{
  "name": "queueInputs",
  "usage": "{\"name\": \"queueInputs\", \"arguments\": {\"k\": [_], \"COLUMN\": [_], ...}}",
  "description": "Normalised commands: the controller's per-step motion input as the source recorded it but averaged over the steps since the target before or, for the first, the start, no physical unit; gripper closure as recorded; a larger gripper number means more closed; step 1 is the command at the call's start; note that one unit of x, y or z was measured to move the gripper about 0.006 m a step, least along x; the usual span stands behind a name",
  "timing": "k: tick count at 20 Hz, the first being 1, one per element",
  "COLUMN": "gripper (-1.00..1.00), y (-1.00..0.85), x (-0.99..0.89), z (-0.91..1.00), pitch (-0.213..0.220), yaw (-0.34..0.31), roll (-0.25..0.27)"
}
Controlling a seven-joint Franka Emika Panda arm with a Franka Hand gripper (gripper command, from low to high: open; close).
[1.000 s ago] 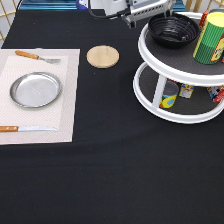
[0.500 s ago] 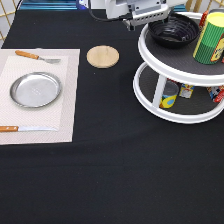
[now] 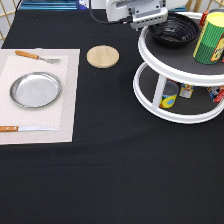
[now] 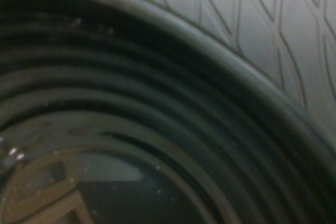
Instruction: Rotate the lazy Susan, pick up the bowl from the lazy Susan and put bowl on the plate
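The black ribbed bowl (image 3: 176,30) sits on the top tier of the white lazy Susan (image 3: 161,60) at the exterior view's top right. My gripper (image 3: 149,19) is at the bowl's left rim, low over it. In the wrist view the bowl's ribbed inner wall (image 4: 127,125) fills most of the picture from very close, with the grey tray surface (image 4: 289,45) beyond its rim. The silver metal plate (image 3: 36,90) lies bare on a pale placemat (image 3: 67,107) at the exterior view's left, far from the gripper.
A green-and-yellow canister (image 3: 212,37) stands on the top tier right of the bowl. A can (image 3: 170,95) and small items stand on the lower tier. A wooden coaster (image 3: 103,56) lies between mat and turntable. A fork (image 3: 35,56) and knife (image 3: 25,128) flank the plate.
My gripper has moved a little lower, ending at the bowl's left rim. The bowl and the other things have not moved.
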Motion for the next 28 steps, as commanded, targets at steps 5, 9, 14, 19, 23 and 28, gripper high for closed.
{"name": "queueInputs", "arguments": {"k": [5,9,14,19,23,28], "gripper": [1.00,1.00,1.00,1.00,1.00,1.00], "y": [0.00,-0.05,-0.28,-0.68,-0.99,-1.00], "x": [0.01,0.00,-0.01,0.00,0.08,0.22], "z": [0.14,0.35,0.72,0.55,0.14,0.00], "pitch": [0.027,0.050,0.087,0.080,0.002,-0.056], "yaw": [-0.051,-0.123,-0.158,-0.041,0.000,0.000], "roll": [0.006,0.054,0.165,0.179,0.092,0.020]}}
